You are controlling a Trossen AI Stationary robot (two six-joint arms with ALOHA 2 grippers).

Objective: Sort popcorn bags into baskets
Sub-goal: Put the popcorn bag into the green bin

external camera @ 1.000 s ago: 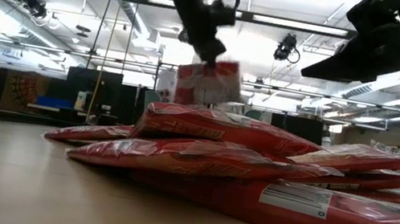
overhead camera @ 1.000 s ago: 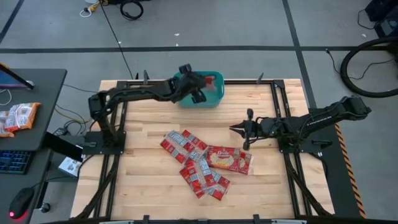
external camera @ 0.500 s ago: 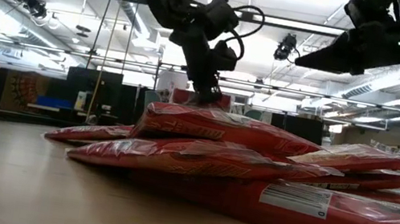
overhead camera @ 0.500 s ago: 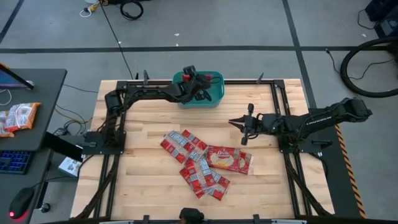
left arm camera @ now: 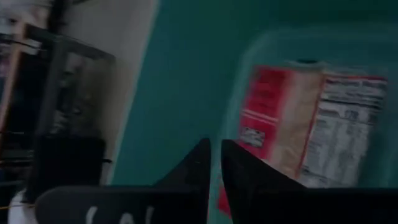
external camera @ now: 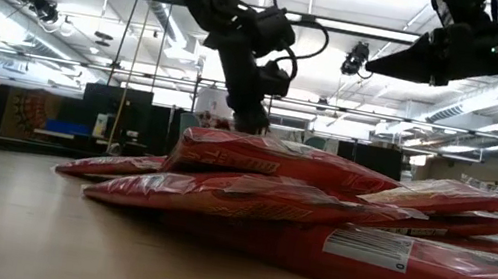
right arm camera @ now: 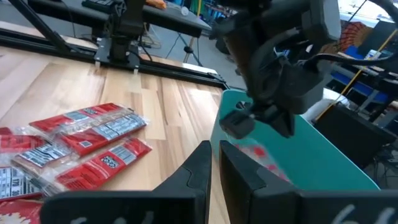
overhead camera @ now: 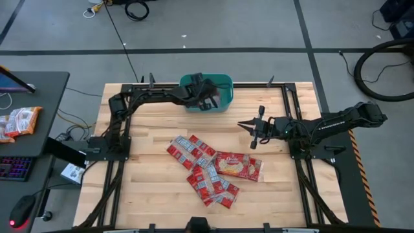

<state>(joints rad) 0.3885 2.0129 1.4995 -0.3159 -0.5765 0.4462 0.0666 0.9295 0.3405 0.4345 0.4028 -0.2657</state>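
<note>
Two dark jointed arms with looping black cables and tapered fingers.
</note>
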